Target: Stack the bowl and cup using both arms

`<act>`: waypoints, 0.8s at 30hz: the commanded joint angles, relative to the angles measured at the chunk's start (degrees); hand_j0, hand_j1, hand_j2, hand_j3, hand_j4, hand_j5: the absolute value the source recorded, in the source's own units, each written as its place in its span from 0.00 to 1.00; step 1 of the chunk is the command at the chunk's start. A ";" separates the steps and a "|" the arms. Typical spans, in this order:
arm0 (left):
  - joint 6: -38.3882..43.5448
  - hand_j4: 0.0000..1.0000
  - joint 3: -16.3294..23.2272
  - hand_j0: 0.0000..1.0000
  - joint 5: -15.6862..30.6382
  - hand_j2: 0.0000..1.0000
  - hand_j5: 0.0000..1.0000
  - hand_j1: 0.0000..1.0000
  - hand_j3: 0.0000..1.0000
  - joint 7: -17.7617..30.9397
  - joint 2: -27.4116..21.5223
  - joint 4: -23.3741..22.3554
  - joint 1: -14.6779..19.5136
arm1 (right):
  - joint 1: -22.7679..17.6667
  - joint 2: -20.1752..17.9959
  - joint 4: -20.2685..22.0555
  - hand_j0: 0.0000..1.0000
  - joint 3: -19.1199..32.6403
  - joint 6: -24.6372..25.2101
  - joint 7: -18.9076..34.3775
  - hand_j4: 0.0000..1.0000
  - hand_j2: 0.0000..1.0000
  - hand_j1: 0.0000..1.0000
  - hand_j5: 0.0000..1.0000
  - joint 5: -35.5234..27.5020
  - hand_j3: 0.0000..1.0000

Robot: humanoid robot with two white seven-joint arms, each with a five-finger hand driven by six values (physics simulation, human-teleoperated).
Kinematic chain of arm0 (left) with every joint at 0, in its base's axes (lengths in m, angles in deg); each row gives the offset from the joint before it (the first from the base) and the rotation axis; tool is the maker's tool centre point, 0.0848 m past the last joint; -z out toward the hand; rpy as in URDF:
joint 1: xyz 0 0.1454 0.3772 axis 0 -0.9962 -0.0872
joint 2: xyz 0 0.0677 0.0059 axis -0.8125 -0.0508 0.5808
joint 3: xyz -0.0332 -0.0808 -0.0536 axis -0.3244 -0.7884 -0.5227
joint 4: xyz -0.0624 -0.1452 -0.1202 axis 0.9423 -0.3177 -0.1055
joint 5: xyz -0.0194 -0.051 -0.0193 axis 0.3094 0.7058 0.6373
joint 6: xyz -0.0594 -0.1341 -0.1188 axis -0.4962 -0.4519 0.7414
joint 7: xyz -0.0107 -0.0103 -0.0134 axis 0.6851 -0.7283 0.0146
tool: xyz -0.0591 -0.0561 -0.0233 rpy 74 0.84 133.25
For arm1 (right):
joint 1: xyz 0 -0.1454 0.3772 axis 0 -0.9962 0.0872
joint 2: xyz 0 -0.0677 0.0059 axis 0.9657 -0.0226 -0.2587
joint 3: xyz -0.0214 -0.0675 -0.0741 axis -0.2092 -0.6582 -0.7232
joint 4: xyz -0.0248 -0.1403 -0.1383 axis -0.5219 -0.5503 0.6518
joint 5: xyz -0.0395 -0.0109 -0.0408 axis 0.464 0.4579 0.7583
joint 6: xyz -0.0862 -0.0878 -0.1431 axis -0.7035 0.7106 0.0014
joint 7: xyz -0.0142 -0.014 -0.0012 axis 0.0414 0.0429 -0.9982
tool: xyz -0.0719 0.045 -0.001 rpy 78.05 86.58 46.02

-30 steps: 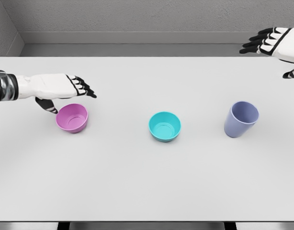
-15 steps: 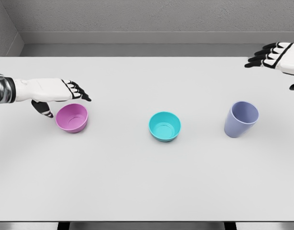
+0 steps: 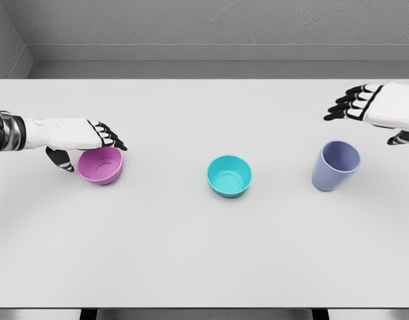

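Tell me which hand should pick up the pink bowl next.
Left. The left hand sits right at the pink bowl, fingers over its rim and thumb at its left side. The right hand hovers open far across the table, above the purple cup.

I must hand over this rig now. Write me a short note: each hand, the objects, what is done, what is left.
Left hand: open, at the pink bowl's left rim, no grasp seen.
Right hand: open, above and behind the purple cup, not touching.
Teal bowl: free at the middle of the table.
Done: nothing stacked.
Left: grasp the pieces and stack them.
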 commanded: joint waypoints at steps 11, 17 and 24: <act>0.13 1.00 0.57 1.00 0.16 1.00 1.00 1.00 1.00 -0.02 0.41 -0.13 -0.35 | 0.00 0.19 2.24 1.00 -3.80 0.15 -0.02 1.00 1.00 1.00 1.00 2.95 1.00; 0.13 1.00 1.19 1.00 0.16 1.00 1.00 1.00 1.00 -0.02 0.50 -0.04 -0.62 | 0.00 0.37 3.03 1.00 -4.15 0.15 -0.02 1.00 1.00 1.00 1.00 3.04 1.00; 0.13 1.00 1.19 1.00 0.16 1.00 1.00 1.00 1.00 -0.02 0.59 -0.04 -0.53 | -0.18 0.81 2.41 1.00 -4.85 0.15 -0.02 1.00 1.00 1.00 1.00 4.35 1.00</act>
